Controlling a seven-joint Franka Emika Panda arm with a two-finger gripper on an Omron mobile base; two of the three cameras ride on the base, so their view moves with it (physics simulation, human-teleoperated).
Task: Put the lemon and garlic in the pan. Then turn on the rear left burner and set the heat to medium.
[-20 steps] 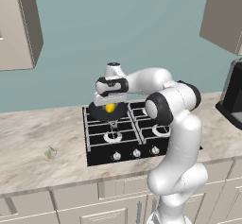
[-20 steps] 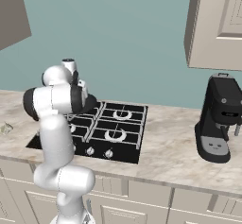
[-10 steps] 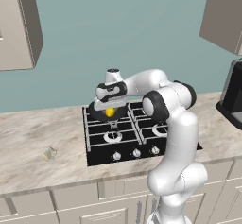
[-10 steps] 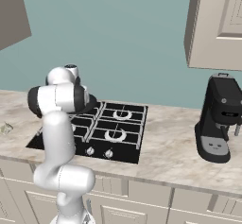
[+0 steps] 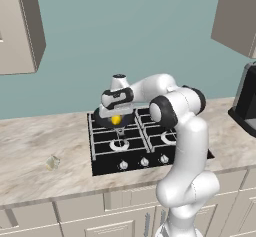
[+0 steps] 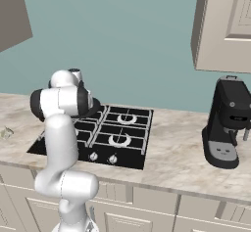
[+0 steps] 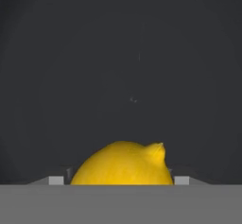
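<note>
Pan [image 7: 132, 53], black, on the cooktop's [image 5: 145, 151] rear left burner, seen directly beneath my gripper [image 5: 116, 120]. Garlic [image 5: 52, 162], pale bulb, on the counter [image 5: 30, 146] well left of the cooktop. Lemon [image 7: 123, 165], yellow, between the fingertips, which I see clamped on its sides above the pan floor.

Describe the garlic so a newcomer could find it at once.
Start at the black cooktop and go left along the marbled counter. The garlic lies there alone, a small pale bulb, far from the yellow lemon over the pan.
</note>
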